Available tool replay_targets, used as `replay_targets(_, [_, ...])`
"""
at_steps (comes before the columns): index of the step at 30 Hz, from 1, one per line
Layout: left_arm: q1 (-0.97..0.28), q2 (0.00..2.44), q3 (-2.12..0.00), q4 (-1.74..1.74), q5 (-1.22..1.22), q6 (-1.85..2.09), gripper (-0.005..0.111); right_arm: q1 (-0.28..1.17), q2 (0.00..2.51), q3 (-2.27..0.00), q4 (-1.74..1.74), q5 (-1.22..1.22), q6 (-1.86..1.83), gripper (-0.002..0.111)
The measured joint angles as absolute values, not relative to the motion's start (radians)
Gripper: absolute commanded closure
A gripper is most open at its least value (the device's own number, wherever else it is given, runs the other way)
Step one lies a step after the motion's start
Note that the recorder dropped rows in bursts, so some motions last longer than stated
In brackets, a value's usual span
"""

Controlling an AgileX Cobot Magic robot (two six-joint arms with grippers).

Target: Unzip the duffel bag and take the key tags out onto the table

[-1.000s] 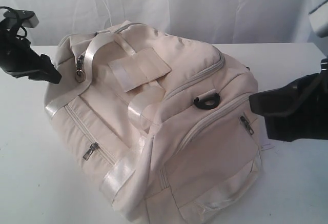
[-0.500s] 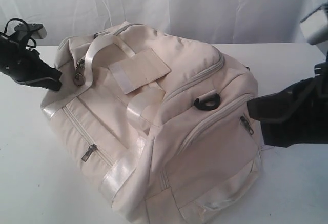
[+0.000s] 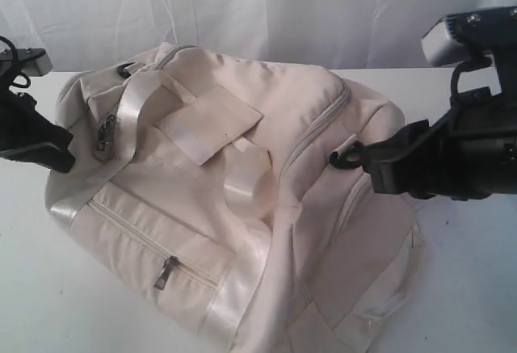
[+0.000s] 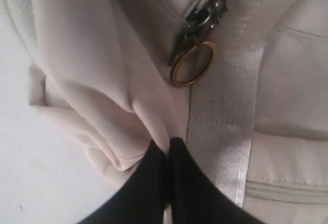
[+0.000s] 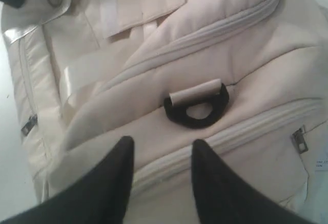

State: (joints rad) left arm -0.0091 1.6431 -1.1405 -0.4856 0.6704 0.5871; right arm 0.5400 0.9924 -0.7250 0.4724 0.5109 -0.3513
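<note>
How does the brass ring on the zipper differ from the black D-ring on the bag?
The brass ring is thin, round and shiny; the black D-ring is thicker, D-shaped and matte. The brass ring hangs from a metal zipper pull; the black D-ring sits in a fabric loop. Both are fixed to the cream duffel bag.

Matt cream cloth duffel bag (image 3: 283, 127); glossy satin straps (image 3: 129, 111). Shiny brass metal ring (image 4: 193, 64) just beyond left tool (image 4: 166, 144); matt black plastic D-ring (image 5: 196, 108) ahead of right tool (image 5: 161, 147). Smooth white counter (image 3: 32, 288).

Cream duffel bag (image 3: 307, 127) — zipped, on table (image 3: 32, 288)
</note>
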Motion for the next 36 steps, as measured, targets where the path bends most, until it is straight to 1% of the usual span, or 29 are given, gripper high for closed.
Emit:
replay_targets(1, [-0.009, 1.623, -1.113, -0.486, 0.668, 0.582, 0.107, 0.540, 0.999, -0.725, 0.472, 0.497, -0.351, 0.053])
replay_targets(6, [-0.009, 1.518, -0.985, -0.486, 0.672, 0.549, 0.107, 0.540, 1.027, -0.725, 0.472, 0.467, -0.343, 0.056])
replay_targets(11, [-0.009, 1.393, -0.861, -0.519, 0.729, 0.545, 0.107, 0.545, 1.038, -0.762, 0.500, 0.557, -0.361, 0.056])
replay_targets(16, [-0.009, 1.253, -0.727, -0.573, 0.737, 0.565, 0.107, 0.576, 1.039, -0.852, 0.619, 0.641, -0.453, 0.056])
replay_targets(20, [-0.009, 1.182, -0.672, -0.593, 0.712, 0.568, 0.107, 0.632, 1.073, -0.916, 0.777, 0.669, -0.561, 0.056])
replay_targets(22, [-0.009, 1.168, -0.651, -0.607, 0.692, 0.568, 0.107, 0.672, 1.114, -0.942, 0.838, 0.675, -0.637, 0.058])
replay_targets(26, [-0.009, 1.159, -0.630, -0.626, 0.676, 0.570, 0.107, 0.753, 1.220, -0.981, 0.934, 0.670, -0.794, 0.067])
replay_targets(31, [-0.009, 1.159, -0.627, -0.632, 0.667, 0.570, 0.107, 0.848, 1.390, -1.053, 0.984, 0.623, -0.966, 0.067])
replay_targets(34, [-0.009, 1.159, -0.627, -0.634, 0.666, 0.570, 0.107, 0.890, 1.487, -1.094, 0.988, 0.522, -1.012, 0.063])
replay_targets(36, [-0.009, 1.159, -0.627, -0.635, 0.663, 0.570, 0.107, 0.899, 1.544, -1.126, 1.007, 0.469, -1.012, 0.062])
